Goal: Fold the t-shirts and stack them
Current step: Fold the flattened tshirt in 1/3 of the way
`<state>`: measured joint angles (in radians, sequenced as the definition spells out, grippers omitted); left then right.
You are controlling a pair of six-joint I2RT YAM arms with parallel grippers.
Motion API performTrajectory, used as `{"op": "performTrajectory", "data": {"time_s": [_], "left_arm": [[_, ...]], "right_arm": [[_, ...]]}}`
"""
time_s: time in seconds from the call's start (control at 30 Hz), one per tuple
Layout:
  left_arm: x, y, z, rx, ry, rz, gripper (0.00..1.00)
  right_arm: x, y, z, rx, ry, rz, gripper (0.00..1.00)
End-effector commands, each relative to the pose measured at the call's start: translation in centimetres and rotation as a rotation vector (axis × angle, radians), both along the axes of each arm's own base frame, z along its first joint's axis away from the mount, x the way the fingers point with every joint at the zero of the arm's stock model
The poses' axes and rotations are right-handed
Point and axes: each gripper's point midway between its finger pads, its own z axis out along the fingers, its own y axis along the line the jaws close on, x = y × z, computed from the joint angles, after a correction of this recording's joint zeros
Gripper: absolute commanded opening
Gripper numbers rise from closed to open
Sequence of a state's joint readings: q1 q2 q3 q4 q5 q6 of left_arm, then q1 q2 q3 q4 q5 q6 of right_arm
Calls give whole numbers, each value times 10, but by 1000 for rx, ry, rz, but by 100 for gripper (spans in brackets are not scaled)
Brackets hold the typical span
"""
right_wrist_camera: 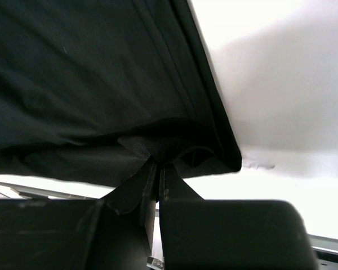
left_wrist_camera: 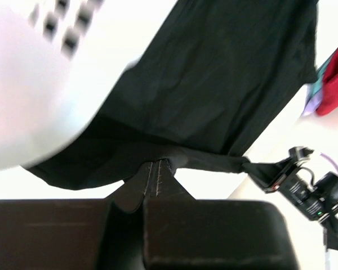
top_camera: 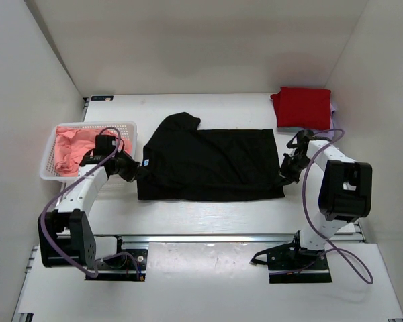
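Observation:
A black t-shirt [top_camera: 208, 163] lies spread across the middle of the table, one sleeve sticking out toward the back. My left gripper [top_camera: 136, 172] is shut on its left edge; the left wrist view shows the jaws [left_wrist_camera: 156, 169] pinching the black cloth [left_wrist_camera: 214, 84]. My right gripper [top_camera: 283, 176] is shut on its right edge near the front corner; the right wrist view shows the jaws [right_wrist_camera: 158, 166] closed on the cloth [right_wrist_camera: 90, 84]. A folded red t-shirt [top_camera: 302, 107] lies at the back right on a pale lilac one [top_camera: 334, 107]. Salmon-pink t-shirts [top_camera: 77, 149] sit in the basket.
A white mesh basket [top_camera: 127, 127] stands at the left, just behind my left arm. White walls close in the table on the left, back and right. A metal rail [top_camera: 221, 238] runs along the near edge.

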<state>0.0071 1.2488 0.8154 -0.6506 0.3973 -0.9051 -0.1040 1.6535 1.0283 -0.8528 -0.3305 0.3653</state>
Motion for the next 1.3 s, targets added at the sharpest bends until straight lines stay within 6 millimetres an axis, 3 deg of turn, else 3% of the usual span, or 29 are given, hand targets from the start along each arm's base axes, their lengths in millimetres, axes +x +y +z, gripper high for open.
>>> {"op": "performTrajectory", "data": {"time_s": [0.0, 0.23, 0.27, 0.3, 0.33, 0.37, 0.47, 0.57, 0.6, 0.73, 0.8, 0.83, 0.97, 1.1, 1.27], "left_arm": [[39, 12, 25, 30, -122, 32, 0], [66, 19, 21, 51, -102, 43, 0], [68, 18, 18, 41, -96, 42, 1], [73, 19, 17, 36, -102, 50, 6], [77, 19, 18, 32, -116, 42, 8], [80, 17, 16, 9, -110, 46, 13], [96, 11, 26, -23, -159, 26, 49], [110, 5, 33, -44, -194, 12, 47], [117, 2, 44, -53, -220, 10, 48], [126, -25, 48, -69, -231, -61, 42], [124, -40, 41, -80, -213, -81, 39], [124, -49, 37, -77, -209, -99, 37], [118, -67, 7, -23, -157, -149, 30], [109, -79, -34, 49, -83, -200, 31], [95, -68, -77, 178, 27, -233, 31]], "right_arm": [[17, -1, 6, 4, -20, 11, 0], [41, -9, 0, 14, -23, 2, 2], [43, -7, 0, 19, -25, 2, 6], [50, -7, 1, 27, -34, -1, 22], [51, -7, 1, 30, -39, -4, 25], [59, -8, 5, 22, -59, -17, 29], [79, -13, 21, -7, -149, -33, 39], [92, -13, 37, -14, -213, -42, 43], [96, -17, 42, -33, -231, -42, 42], [105, -11, 51, -110, -297, 10, 43], [105, -5, 53, -177, -306, 47, 43], [108, -12, 58, -227, -327, 37, 45], [115, 20, 55, -179, -397, 104, 44], [108, 53, 32, -121, -396, 165, 44], [95, 66, -8, -132, -341, 200, 43]]}}
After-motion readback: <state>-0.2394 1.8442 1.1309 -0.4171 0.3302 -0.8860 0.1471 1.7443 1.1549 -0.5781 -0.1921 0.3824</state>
